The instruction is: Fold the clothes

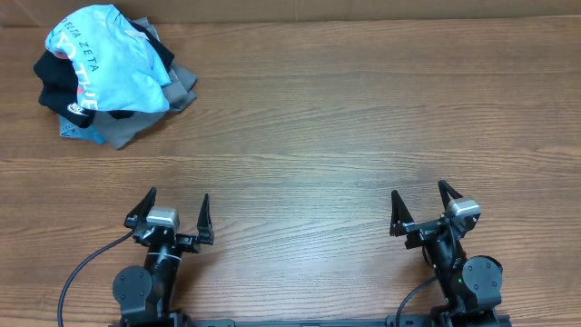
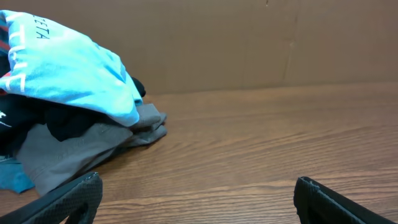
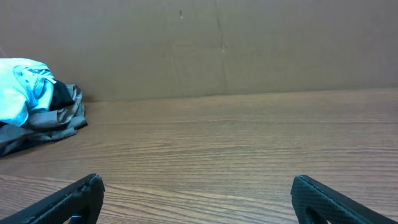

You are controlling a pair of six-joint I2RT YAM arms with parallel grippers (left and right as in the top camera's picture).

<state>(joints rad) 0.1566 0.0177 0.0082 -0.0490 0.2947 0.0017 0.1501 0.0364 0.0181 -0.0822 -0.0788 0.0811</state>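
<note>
The sky-blue t-shirt (image 1: 113, 59) is seen crumpled atop a black garment (image 1: 53, 73) and a grey garment (image 1: 127, 127) at the far left corner of the table (image 1: 318, 136). The left end effector (image 1: 178, 195) and right end effector (image 1: 418, 191) are held wide open and empty, well apart from it.

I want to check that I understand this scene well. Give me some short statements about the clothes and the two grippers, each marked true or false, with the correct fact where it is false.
1. The light blue t-shirt lies on top of the black garment and the grey garment. True.
2. The left gripper is shut on the t-shirt. False: it is open, holds nothing and is apart from the clothes.
3. The right gripper is open and empty. True.
4. The t-shirt is spread flat in the middle of the table. False: it is crumpled in a heap at the far left corner.
</note>
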